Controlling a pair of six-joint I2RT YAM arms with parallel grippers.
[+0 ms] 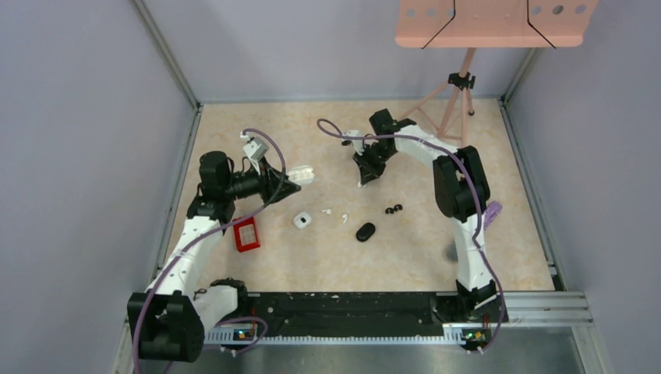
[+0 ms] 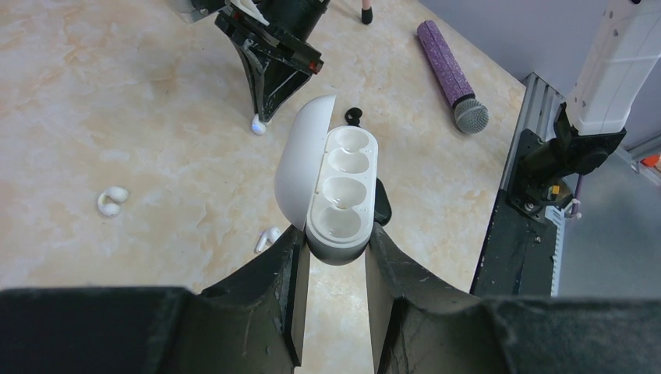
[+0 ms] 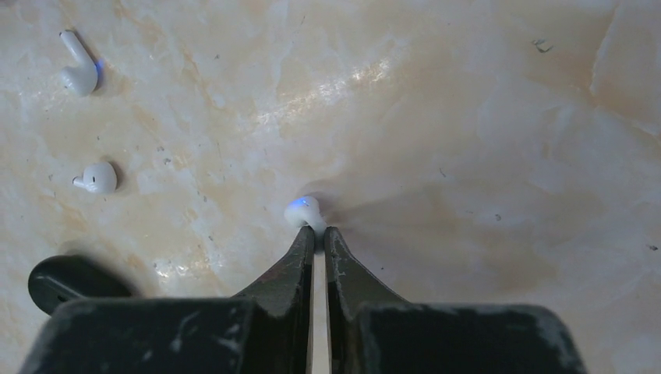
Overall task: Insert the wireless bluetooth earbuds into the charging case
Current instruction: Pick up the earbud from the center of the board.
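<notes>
While the left pincer (image 2: 334, 235) grips the white charging case (image 2: 341, 183), apparently raised off the bench (image 2: 117, 78) with its lid (image 2: 300, 156) swung open, the right pincer (image 3: 319, 232) pinches a white earbud (image 3: 302, 211) that is touching the bench surface. Its jaws are nearly together on the stem, and a blue light shows on that earbud. The wells of the held case appear empty, so no earbud is seated yet, and the task is judged to stand at its 1st pick-up. What remains is to lift the gripped earbud, carry it across to the case, seat it in a well, and repeat for a partner. In the right wrist view, 2 more white pieces lie loose to the left: a stemmed earbud (image 3: 78, 66) and a rounder earbud (image 3: 97, 178). In the overhead view, a black pair (image 1: 394, 209), a black oval case (image 1: 365, 231), a small white case (image 1: 302, 220) and a red box (image 1: 247, 234) rest between the arms. A purple microphone (image 2: 452, 74) lies near the right arm's base. Which loose earbuds belong to the held case cannot be told.
</notes>
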